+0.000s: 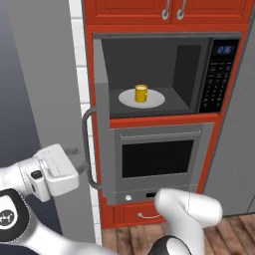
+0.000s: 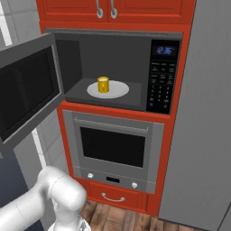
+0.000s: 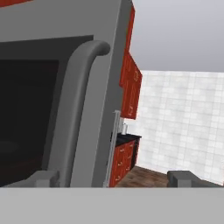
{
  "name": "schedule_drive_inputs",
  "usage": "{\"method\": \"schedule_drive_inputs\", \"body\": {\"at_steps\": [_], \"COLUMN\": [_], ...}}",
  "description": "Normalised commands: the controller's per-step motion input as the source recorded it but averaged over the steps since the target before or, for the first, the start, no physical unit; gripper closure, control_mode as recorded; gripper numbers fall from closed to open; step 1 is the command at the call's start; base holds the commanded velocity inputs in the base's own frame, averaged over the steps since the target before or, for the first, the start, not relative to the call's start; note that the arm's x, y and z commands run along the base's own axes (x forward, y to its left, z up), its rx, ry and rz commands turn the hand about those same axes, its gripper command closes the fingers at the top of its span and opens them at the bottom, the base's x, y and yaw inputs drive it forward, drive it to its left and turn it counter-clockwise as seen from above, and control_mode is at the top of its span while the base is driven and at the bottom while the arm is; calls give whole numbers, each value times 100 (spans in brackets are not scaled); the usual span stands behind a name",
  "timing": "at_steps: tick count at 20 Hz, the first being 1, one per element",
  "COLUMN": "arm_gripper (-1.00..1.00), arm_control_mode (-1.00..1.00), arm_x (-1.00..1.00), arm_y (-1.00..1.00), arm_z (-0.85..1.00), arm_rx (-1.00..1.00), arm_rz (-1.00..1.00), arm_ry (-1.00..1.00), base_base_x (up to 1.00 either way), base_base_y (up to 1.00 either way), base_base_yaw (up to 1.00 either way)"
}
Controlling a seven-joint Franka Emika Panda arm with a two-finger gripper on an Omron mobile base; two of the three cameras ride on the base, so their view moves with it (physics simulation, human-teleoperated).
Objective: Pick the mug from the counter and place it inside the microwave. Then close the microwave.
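Observation:
The yellow mug [image 1: 141, 93] [image 2: 103, 84] stands upright on the white round plate [image 1: 155, 101] inside the microwave [image 1: 219, 74] [image 2: 162, 74]. The microwave door [image 1: 101, 124] [image 2: 27, 90] is swung wide open to the left. Its bar handle [image 1: 87, 149] [image 3: 76, 105] faces my hand. My gripper [image 1: 75, 151] [image 3: 113, 179] is open and holds nothing, just left of the handle on the door's outer side. In the hand view one fingertip [image 3: 43, 178] sits below the handle's foot. A distant stretch of black counter [image 3: 127, 138] tops red drawers.
A grey oven [image 1: 157, 159] [image 2: 113, 146] sits under the microwave, with a red drawer [image 2: 113, 196] below it. Red cabinets [image 1: 169, 10] hang above. A grey panel [image 1: 45, 74] and white tiled wall [image 3: 183, 118] lie to the left. The floor is wood.

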Motion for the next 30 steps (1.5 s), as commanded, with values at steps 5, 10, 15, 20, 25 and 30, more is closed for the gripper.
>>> {"method": "schedule_drive_inputs", "body": {"at_steps": [5, 10, 15, 20, 25, 30], "arm_gripper": [-100, -100, -100, -100, -100, -100], "arm_control_mode": [-100, -100, -100, -100, -100, -100], "arm_x": [25, 40, 9, 0, -24, -20], "arm_y": [27, 15, 4, -42, -62, -47], "arm_z": [-15, -19, -3, 0, 1, 0], "arm_rx": [0, 0, 0, 0, 0, 0], "arm_rz": [0, 0, 0, 0, 0, 0], "arm_ry": [0, 0, 1, 1, 5, 3], "base_base_x": [0, 0, 0, 0, 0, 0], "base_base_y": [0, 0, 0, 0, 0, 0], "base_base_yaw": [0, 0, 0, 0, 0, 0]}}
